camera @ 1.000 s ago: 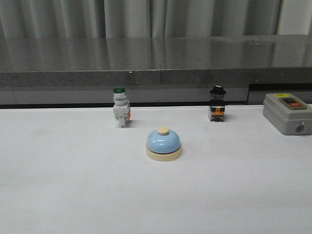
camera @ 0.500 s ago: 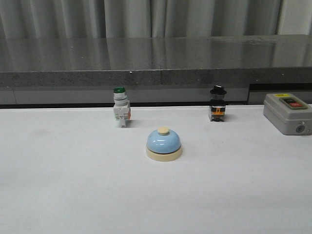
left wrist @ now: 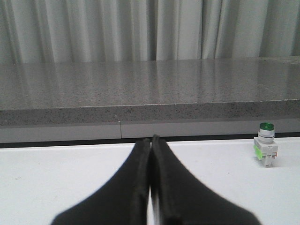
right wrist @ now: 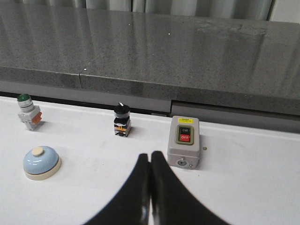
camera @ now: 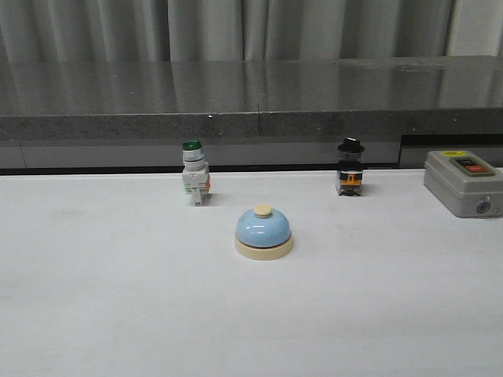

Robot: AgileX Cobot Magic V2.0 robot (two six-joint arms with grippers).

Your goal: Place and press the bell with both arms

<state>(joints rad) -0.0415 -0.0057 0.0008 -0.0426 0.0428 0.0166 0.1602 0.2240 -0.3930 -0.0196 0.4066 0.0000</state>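
Glossy bell (camera: 263,228), matt white table (camera: 118,298)

We see open tabletop (camera: 118,314) all around the bell (camera: 263,232), widest on the near side. Behind it, the green switch (camera: 195,182) and black switch (camera: 350,166) stand well apart, leaving a gap between them. The grey box (camera: 462,182) sits far right.

Lighting even, diffuse, fairly bright, slightly cool cast. Table (camera: 118,314) near-white, low texture, not clipped. Soft short shadows only under objects. Grey counter (camera: 251,94) shows broad pale sheen. Small specular highlight on bell (camera: 263,227) dome. Front view sharp. In wrist views the near black fingers (left wrist: 136,187) are soft-edged.
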